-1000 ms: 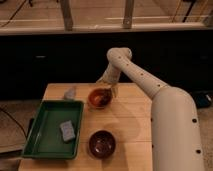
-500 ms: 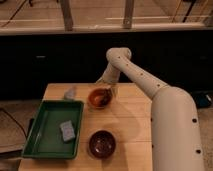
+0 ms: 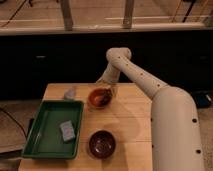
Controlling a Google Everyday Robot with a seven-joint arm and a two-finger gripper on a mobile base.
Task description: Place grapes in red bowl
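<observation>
Camera view showed no visible change over the last sec. The white arm (image 3: 150, 95) stayed stretched from the right side to the far-middle of the bench (image 3: 127, 132), and no object had shifted.

Green tray (image 3: 36, 131) sat along the left edge, reaching toward the front-left corner. The maroon bowl (image 3: 102, 144) was near the front edge, just right of the tray, w/ nothing visible inside. The red bowl (image 3: 90, 98) stood close to the far edge, about mid-width. A grey sponge (image 3: 67, 130) lay inside the tray. Another small grey item (image 3: 69, 93) sat by the far edge, left of the red bowl; couldn't ID it.

The hand (image 3: 109, 91) hung over the right part of the red bowl's rim, fingers apart and gripping nothing. The grapes (image 3: 101, 99) showed as a dark clump inside the red bowl, just below and beside the hand. Whether they touched the fingers couldn't be told.

W/ the hand holding still, spread wide, and the fruit already in the bowl, the drop looked done. Prob only the pull-back was left, straight up so as not to knock the rim.
</observation>
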